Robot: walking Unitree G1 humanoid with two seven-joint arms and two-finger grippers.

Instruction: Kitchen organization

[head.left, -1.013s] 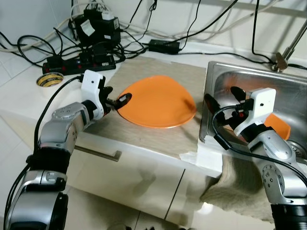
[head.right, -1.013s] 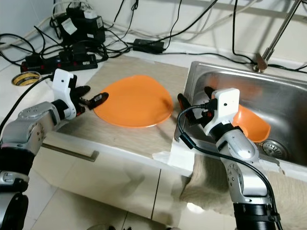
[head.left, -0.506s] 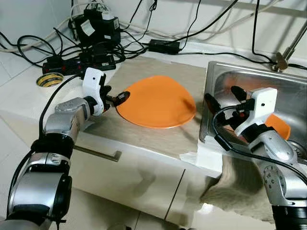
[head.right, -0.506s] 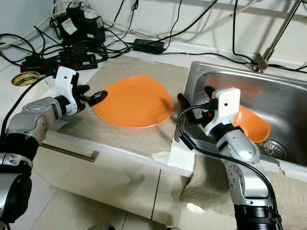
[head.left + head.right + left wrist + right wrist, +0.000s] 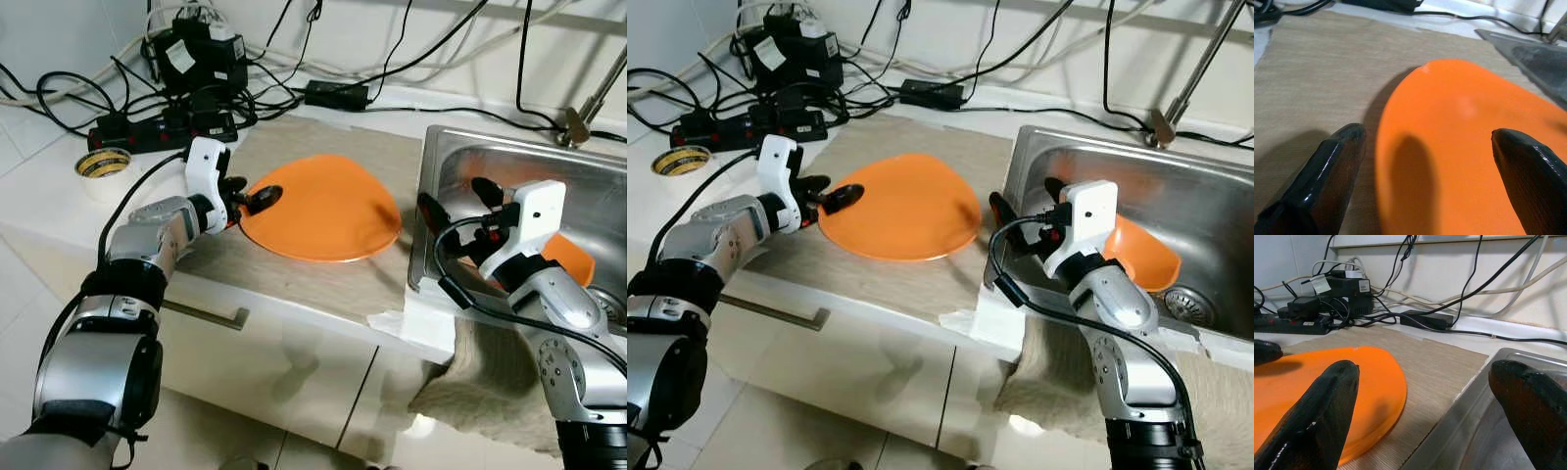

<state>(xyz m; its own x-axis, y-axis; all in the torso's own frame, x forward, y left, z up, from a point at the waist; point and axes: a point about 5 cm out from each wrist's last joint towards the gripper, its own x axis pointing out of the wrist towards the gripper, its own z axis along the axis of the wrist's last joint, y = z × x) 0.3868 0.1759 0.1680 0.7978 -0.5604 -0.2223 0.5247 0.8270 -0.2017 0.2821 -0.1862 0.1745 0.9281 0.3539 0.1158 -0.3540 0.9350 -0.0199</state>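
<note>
Left wrist view looks along the two spread black fingers (image 5: 1327, 186) of the left gripper (image 5: 250, 201), which straddle the near rim of the orange plate (image 5: 323, 206) without closing on it; one finger sits over the plate's edge, the other beside it on the beige mat (image 5: 284, 269). The plate lies flat on that mat, just beside the steel sink (image 5: 460, 166), on the side away from the faucet. The right gripper (image 5: 460, 206) hovers with its fingers parted and empty at the sink's wall nearest the plate, and a second orange dish (image 5: 573, 257) rests in the basin behind it. The step in hand appears to be taking hold of the plate by its rim. Next, the left gripper likely needs one finger slipped under the edge and one over it before pinching, since a flat plate gives little lip. Power strips and cables (image 5: 162, 122) crowd the counter beyond the plate, away from the sink.
</note>
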